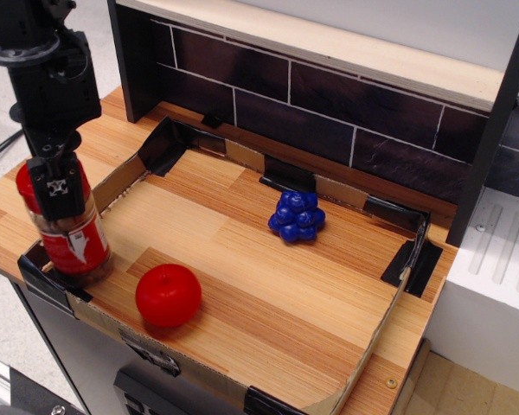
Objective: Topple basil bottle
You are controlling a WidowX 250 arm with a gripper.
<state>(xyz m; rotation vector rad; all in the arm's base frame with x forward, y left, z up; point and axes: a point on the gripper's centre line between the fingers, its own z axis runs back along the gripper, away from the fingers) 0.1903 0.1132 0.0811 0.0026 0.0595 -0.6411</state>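
Observation:
The basil bottle [73, 244] is a clear jar with a red cap and red label, standing in the tray's front left corner and leaning to the left. My black gripper [56, 192] comes down from the upper left and covers the bottle's cap and upper body. Its fingers [58, 186] lie against the bottle's top. I cannot tell from this view whether the jaws are open or shut. The red apple [168, 295] lies just to the right of the bottle, apart from it.
A blue bunch of grapes [297, 216] sits mid-tray. The wooden tray has a low cardboard rim [43, 270] taped with black at the corners. A dark tiled back wall [329, 112] and black post stand behind. A white block [493, 277] is at right.

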